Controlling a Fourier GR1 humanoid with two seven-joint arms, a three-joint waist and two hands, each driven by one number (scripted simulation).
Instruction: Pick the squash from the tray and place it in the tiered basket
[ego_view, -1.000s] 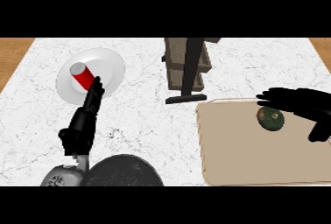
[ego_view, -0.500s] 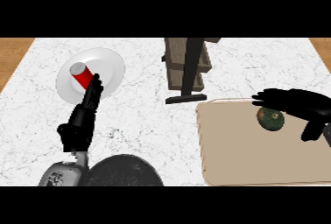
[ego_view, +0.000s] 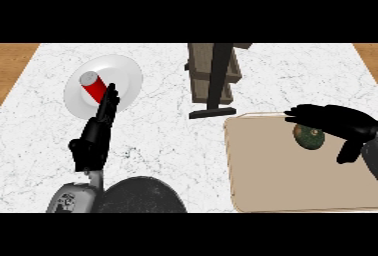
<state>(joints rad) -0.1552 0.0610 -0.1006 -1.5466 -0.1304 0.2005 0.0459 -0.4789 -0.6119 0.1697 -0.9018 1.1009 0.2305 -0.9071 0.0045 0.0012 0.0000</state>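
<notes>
At frame right, the squash (ego_view: 308, 137) lies on the tray (ego_view: 280, 175) – right hand (ego_view: 332, 122) arched over it, fingers apart, not closed; likely firm, smooth, roll-prone – grasp across its middle

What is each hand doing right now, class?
Left hand: open, fingers straight, holding nothing.
Right hand: open, over the squash on the tray, not gripping it.
</notes>
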